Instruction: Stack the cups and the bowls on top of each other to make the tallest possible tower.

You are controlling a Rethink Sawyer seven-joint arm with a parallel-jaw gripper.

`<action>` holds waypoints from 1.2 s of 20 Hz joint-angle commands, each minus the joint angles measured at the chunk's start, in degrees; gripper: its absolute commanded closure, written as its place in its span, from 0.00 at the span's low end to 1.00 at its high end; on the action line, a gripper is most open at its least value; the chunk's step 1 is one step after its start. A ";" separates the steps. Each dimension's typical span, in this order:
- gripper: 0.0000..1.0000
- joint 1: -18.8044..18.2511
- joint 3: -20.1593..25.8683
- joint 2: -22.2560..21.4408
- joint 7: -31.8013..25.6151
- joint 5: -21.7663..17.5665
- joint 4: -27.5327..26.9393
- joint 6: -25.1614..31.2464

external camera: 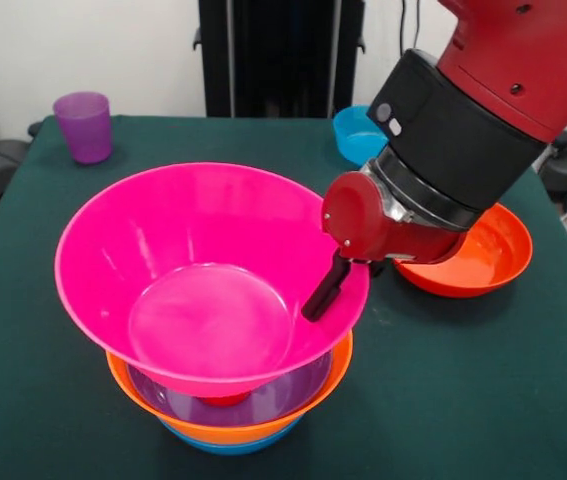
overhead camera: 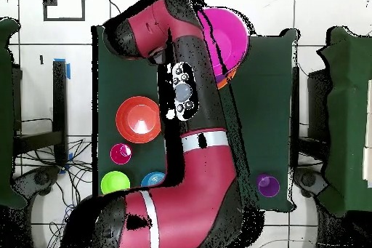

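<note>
The tower stands near the table's front: a large pink bowl (external camera: 213, 270) is held above a red cup (external camera: 225, 398), which stands in a purple bowl (external camera: 283, 395) nested in an orange bowl (external camera: 313, 385) and a blue bowl (external camera: 233, 445). My gripper (external camera: 315, 305) is at the pink bowl's right rim, with one black finger (external camera: 325, 290) inside the rim and the other hidden behind it, shut on the rim. In the overhead view the pink bowl (overhead camera: 229, 30) shows at the top and the arm hides the gripper. A purple cup (external camera: 83, 125) stands alone at the back left.
A red-orange bowl (external camera: 478, 255) lies right of the tower, partly behind the arm. A blue bowl (external camera: 358, 135) sits at the back. The overhead view also shows a green bowl (overhead camera: 115, 182), a small reddish-pink cup (overhead camera: 120, 153), the blue bowl (overhead camera: 152, 180) and the purple cup (overhead camera: 268, 185).
</note>
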 commanded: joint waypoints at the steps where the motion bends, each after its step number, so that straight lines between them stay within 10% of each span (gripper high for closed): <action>1: 1.00 -1.39 -2.02 1.21 -2.27 1.06 6.40 -4.63; 24: 1.00 1.86 -4.92 3.70 1.97 2.49 4.88 -5.38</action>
